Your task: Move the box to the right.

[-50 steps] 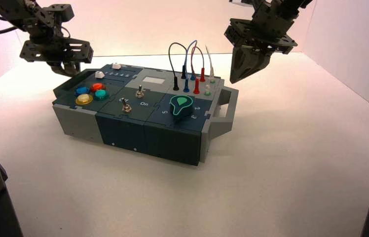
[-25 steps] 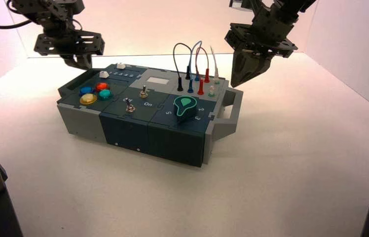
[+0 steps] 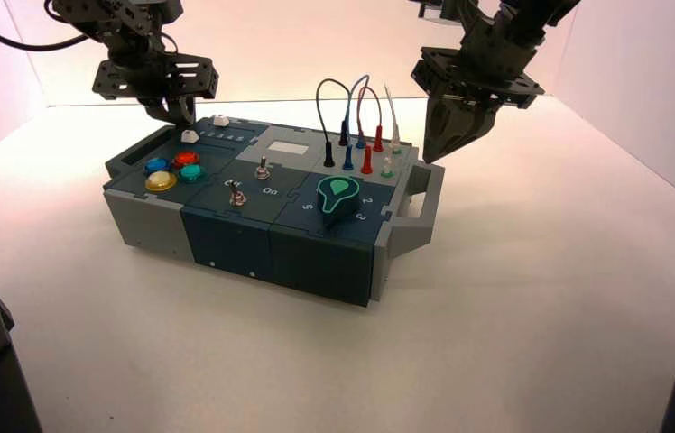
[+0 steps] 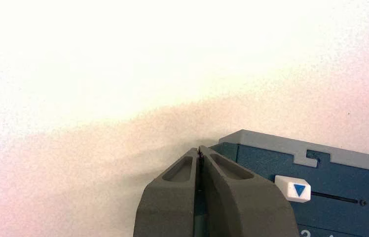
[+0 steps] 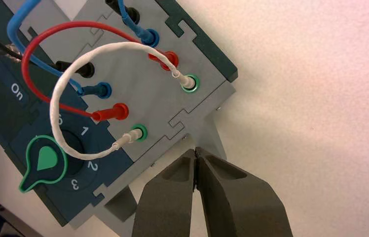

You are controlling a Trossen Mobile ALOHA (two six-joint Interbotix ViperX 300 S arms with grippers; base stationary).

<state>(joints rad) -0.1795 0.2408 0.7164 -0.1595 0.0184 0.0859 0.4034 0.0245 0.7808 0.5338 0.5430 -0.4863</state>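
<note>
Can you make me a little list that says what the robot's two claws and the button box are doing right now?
left gripper: shut, above the box's far left corner
right gripper: shut, above the box's right end handle
box: on the white table, not held by either gripper
wires: black, blue, red and white loops, all plugged in

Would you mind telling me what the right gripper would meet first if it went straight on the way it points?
Probably the box's grey right-end handle: the shut right gripper points down at it, beside the white wire's sockets, though depth is unclear.
</note>
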